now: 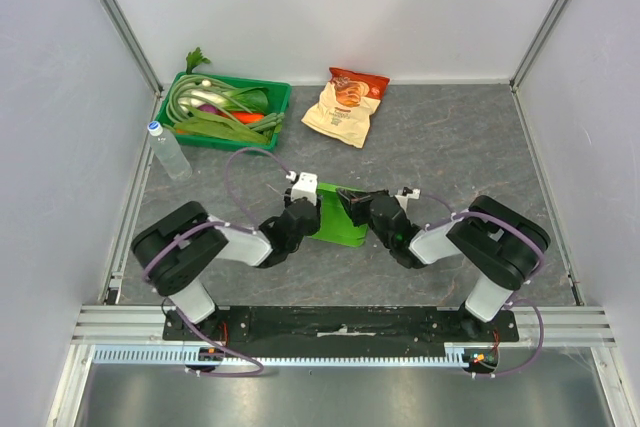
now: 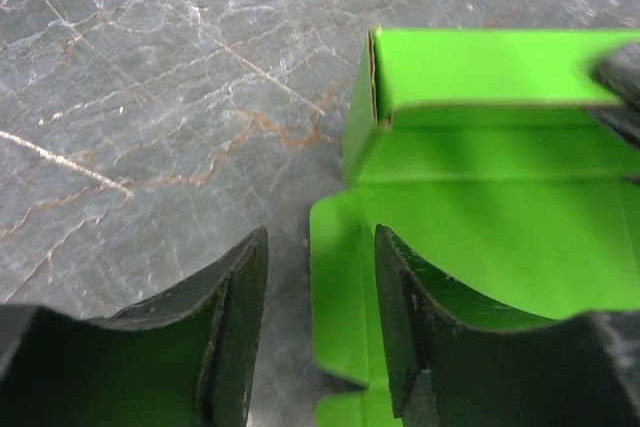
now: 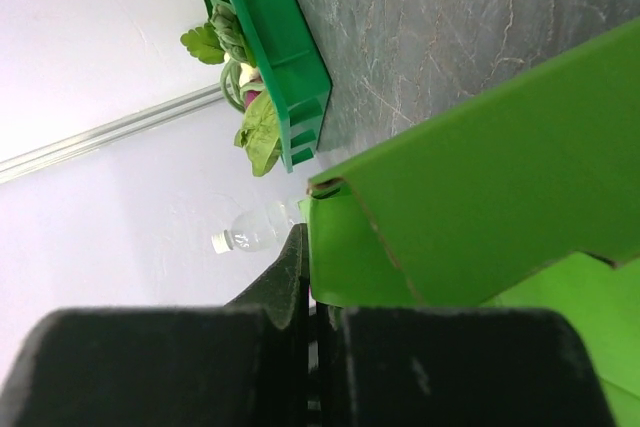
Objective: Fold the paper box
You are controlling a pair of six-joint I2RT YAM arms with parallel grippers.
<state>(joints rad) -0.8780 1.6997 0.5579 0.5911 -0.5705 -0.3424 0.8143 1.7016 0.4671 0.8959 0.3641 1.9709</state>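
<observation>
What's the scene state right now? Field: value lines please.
paper box: lime green, partly folded, flaps loose, between the two grippers
left gripper: open, at a side flap of the box, not clamped
right gripper: shut on a box flap
table: grey marbled
elsewhere: vegetable tray, snack bag, water bottle

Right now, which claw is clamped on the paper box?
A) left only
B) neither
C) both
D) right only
D: in the right wrist view the right claw is shut on a flap edge of the paper box, while the left claw stands open at the box's edge, gripping nothing.
</observation>
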